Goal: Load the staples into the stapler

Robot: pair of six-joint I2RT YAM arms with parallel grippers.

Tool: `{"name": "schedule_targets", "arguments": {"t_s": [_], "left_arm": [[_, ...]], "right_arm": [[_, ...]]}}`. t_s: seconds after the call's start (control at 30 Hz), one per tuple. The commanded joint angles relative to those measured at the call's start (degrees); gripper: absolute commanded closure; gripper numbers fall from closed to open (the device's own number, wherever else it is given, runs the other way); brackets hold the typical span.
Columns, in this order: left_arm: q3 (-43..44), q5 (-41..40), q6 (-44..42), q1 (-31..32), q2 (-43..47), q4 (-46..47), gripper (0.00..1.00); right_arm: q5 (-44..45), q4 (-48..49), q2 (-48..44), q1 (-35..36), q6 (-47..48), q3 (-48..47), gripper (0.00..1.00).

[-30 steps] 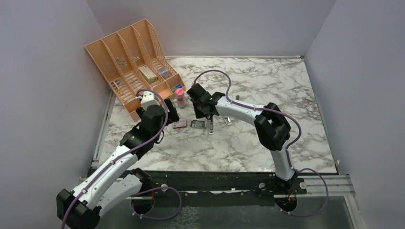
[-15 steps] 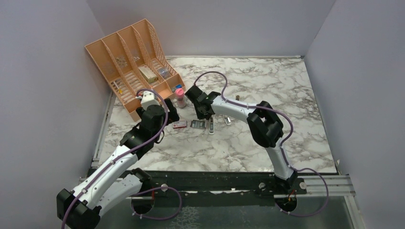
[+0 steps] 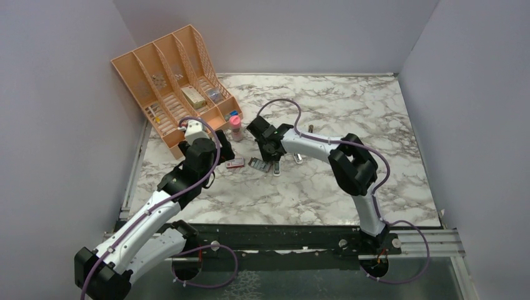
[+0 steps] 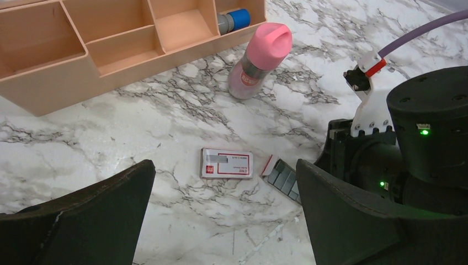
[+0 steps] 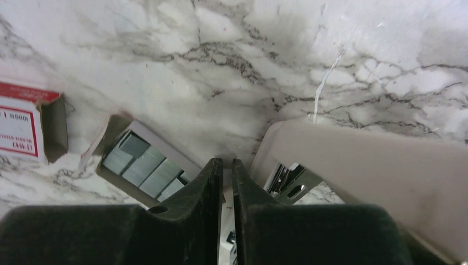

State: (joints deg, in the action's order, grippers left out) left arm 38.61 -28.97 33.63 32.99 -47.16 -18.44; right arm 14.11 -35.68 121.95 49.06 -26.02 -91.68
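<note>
The right claw (image 5: 223,171) is down low over the marble table (image 5: 287,49) with its two fingers pressed tight together. The grey tray of staples (image 5: 144,165) lies just to its left by the fingertips, and the opened stapler (image 5: 359,160) is just to its right. The left claw (image 4: 223,176) hangs spread wide, with the red-and-white sleeve (image 4: 227,163) below the gap between its fingers; the pink-capped bottle (image 4: 259,61) stands farther ahead, near the peach organizer (image 4: 55,83).
</note>
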Motion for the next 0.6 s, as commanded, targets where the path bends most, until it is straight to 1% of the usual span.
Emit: {"name": "schedule_targets", "arguments": {"t_s": [0.0,0.13,0.37,0.43,0.57], "left_arm": [[-0.47,0.57,0.12,-0.3,0.77,1.1,0.01],[-0.55,0.58,0.12,-0.3,0.99,1.03,0.01],[-0.73,0.41,0.12,-0.33,1.56,1.04,0.01],[-0.73,0.32,0.12,-0.32,1.53,1.05,0.01],[-0.88,0.23,0.21,-0.3,1.48,1.08,0.01]], "right_arm": [[-5.84,-0.16,-3.3,0.34,1.24,2.39,0.83],[-6.96,0.77,-4.64,0.33,1.49,3.35,0.81],[-0.4,-1.58,-5.16,1.68,3.5,0.95,0.69],[1.17,-2.01,-5.36,2.22,3.99,0.7,0.68],[0.39,-1.08,-6.08,2.68,6.26,1.13,0.68]]}}
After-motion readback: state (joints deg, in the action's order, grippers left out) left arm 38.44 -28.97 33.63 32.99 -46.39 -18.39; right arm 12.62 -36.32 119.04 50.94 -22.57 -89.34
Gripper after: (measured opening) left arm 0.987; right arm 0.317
